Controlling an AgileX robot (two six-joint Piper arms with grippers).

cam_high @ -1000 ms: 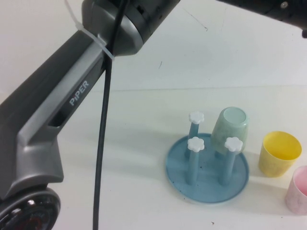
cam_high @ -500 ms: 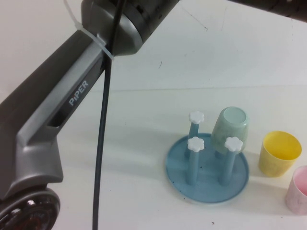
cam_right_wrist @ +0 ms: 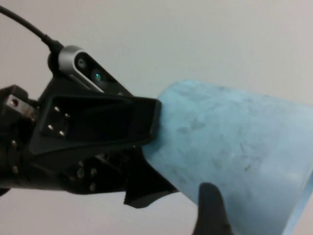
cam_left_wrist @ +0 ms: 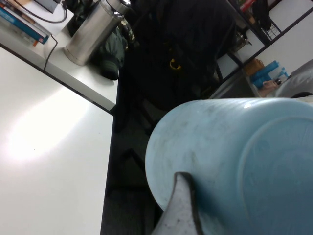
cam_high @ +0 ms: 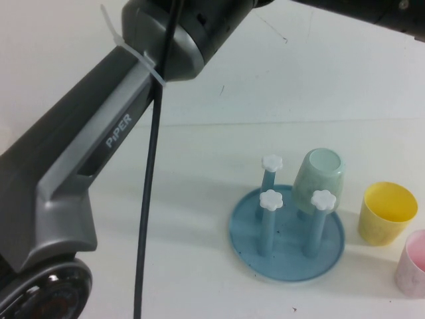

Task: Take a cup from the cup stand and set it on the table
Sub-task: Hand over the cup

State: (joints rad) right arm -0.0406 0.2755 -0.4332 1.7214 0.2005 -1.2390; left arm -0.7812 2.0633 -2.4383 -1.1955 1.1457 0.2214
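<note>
while both grippers — left gripper (cam_right_wrist: 146, 132), right gripper (cam_right_wrist: 210, 205) — seemingly clasp one cup (cam_right_wrist: 230, 152)

The high view's top edge cuts off both grippers; the pink cup (cam_high: 413, 263) is cropped at its right edge.

the light blue plastic cup (cam_left_wrist: 230, 166) looks matt and faintly scuffed. the left gripper (cam_right_wrist: 142, 147) gripping it is matt black plastic; the right gripper (cam_right_wrist: 211, 210) beside it has a dull dark finger. the round teal plastic cup stand (cam_high: 287, 256) looks smooth, on the plain white matt table (cam_high: 186, 199).
</note>
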